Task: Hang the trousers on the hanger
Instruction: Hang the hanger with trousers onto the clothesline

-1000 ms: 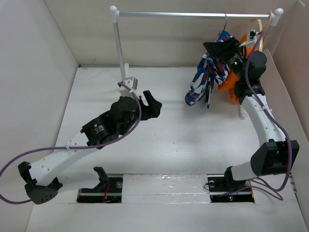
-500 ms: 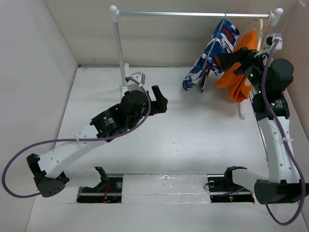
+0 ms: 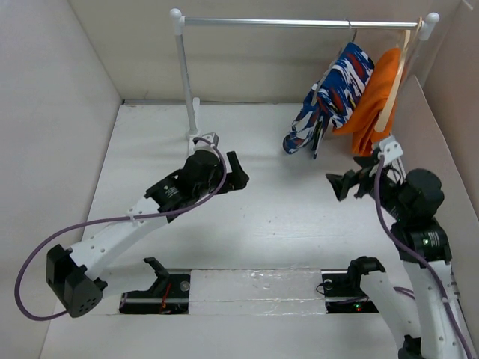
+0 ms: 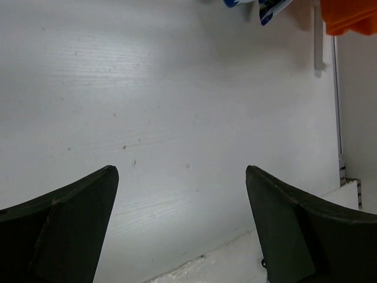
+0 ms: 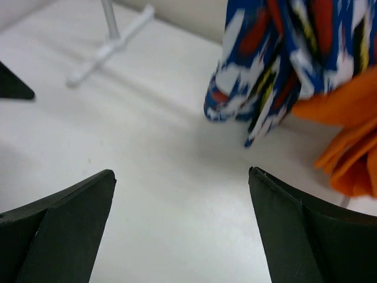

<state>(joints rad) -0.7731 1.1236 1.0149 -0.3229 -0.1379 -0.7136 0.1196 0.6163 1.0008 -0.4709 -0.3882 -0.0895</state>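
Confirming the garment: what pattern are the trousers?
Trousers: blue with red, white, yellow streaks; right wrist view.

right claw (image 3: 340, 184) has let go and pulled back — trousers (image 3: 334, 96) now hang free

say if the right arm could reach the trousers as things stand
Probably yes: the right end effector is open and empty, facing roughly towards the trousers hanging from the rail, with nothing but table between them.

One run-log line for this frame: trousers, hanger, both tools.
trousers: draped on hanger | hanger: hooked on rail | left tool: open, empty | right tool: open, empty, clear of trousers
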